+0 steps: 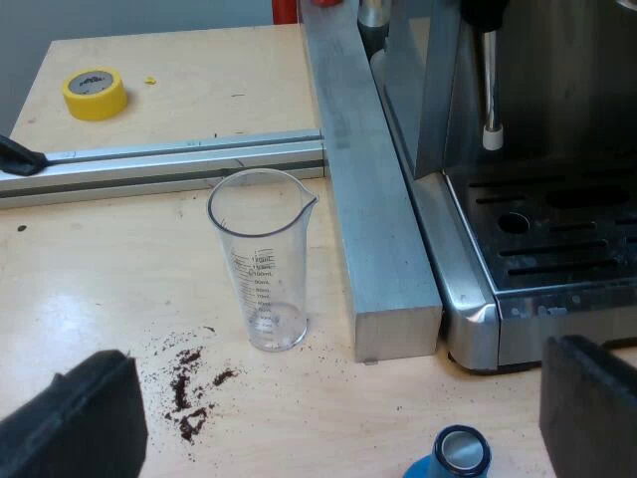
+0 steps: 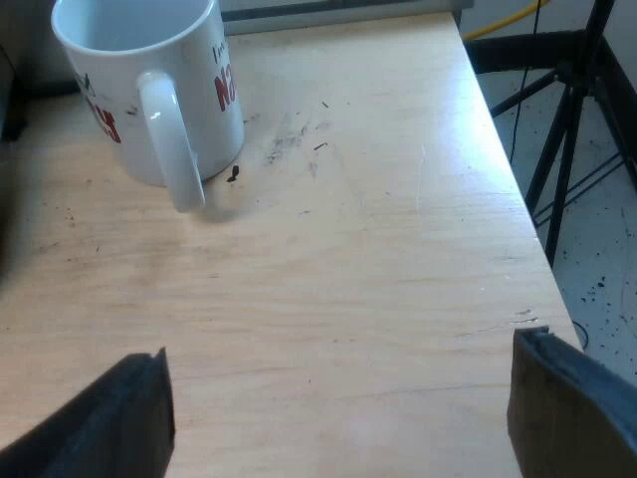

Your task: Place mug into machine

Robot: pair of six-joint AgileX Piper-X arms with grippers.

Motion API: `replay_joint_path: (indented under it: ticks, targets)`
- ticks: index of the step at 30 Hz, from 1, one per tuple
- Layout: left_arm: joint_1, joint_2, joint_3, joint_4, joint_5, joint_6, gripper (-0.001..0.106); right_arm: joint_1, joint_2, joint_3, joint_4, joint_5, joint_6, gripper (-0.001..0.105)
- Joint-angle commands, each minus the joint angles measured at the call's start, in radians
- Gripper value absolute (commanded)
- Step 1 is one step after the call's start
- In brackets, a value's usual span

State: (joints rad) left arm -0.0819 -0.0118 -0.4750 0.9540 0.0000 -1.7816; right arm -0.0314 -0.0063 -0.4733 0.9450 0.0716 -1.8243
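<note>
A white mug with red lettering stands upright on the wooden table, its handle turned toward my right gripper. That gripper is open and hovers a short way off, nothing between its fingers. My left gripper is open too, above the table near a clear measuring glass and the blue tamper. The espresso machine shows its drip tray grille and steam wand just beyond a metal bar.
A thick aluminium bar lies along the machine's side, and a thinner rail crosses the table. A yellow tape roll sits far off. Spilled coffee grounds lie by the glass. The table edge drops to a floor with a tripod's legs.
</note>
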Motion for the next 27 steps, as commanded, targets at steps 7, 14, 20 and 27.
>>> replay_joint_path:
  ticks: [7,14,20,27]
  targets:
    - [0.001,-0.136,0.004,-0.019,0.000,-0.002,0.081,-0.005,-0.044,-0.006,-0.008,-0.003,-0.013,0.070]
    - [-0.016,-0.092,-0.022,-0.031,0.201,0.000,0.081,-0.005,-0.013,-0.049,0.031,-0.055,-0.015,0.070]
    - [-0.130,-0.027,-0.036,-0.122,0.321,-0.018,0.081,-0.005,0.084,-0.114,0.048,-0.146,-0.015,0.070]
    - [-0.268,0.062,-0.032,-0.170,0.425,0.011,0.081,0.031,0.215,-0.160,0.046,-0.189,-0.031,0.070]
